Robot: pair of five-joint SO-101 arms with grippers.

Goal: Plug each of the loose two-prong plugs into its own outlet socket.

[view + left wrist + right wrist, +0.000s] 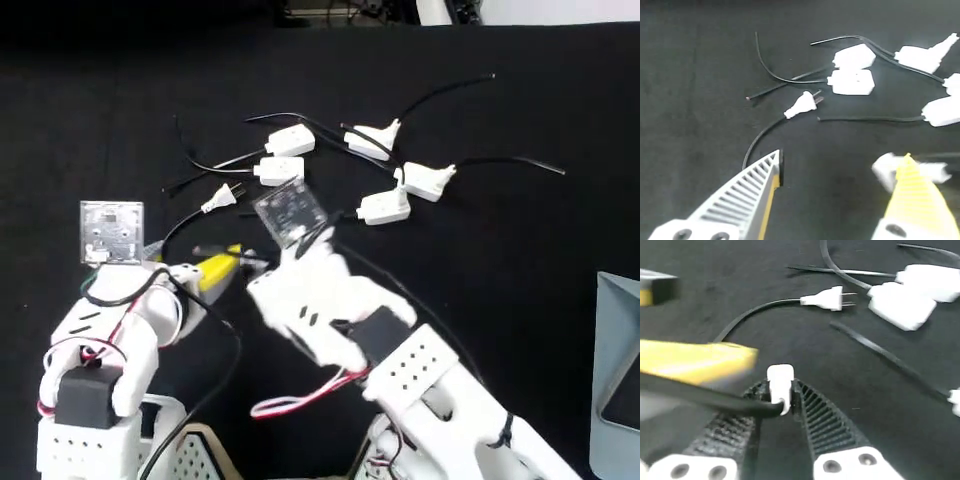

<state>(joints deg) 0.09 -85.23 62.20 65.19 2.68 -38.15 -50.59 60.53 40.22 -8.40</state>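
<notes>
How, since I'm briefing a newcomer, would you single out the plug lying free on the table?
On the black table, find the cluster of white sockets. Just left of it in the high view lies the plug: slim, with two bare prongs, where its neighbours are blocky.

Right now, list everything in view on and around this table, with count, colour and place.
outlet sockets: five, white, clustered at the far middle of the table, each with a black cord
loose plug: one, white with a black cord, lying on the cloth beside the sockets
held plug: one, white with a black cord, clamped in the right gripper
cloth: one, black, covering the table
container: one, grey, at the table's right edge
arms: two, white, at the near edge
left gripper: one, one white and one yellow finger, open above the cloth, short of the loose plug
right gripper: one, dark ribbed fingers, shut on the held plug
</notes>
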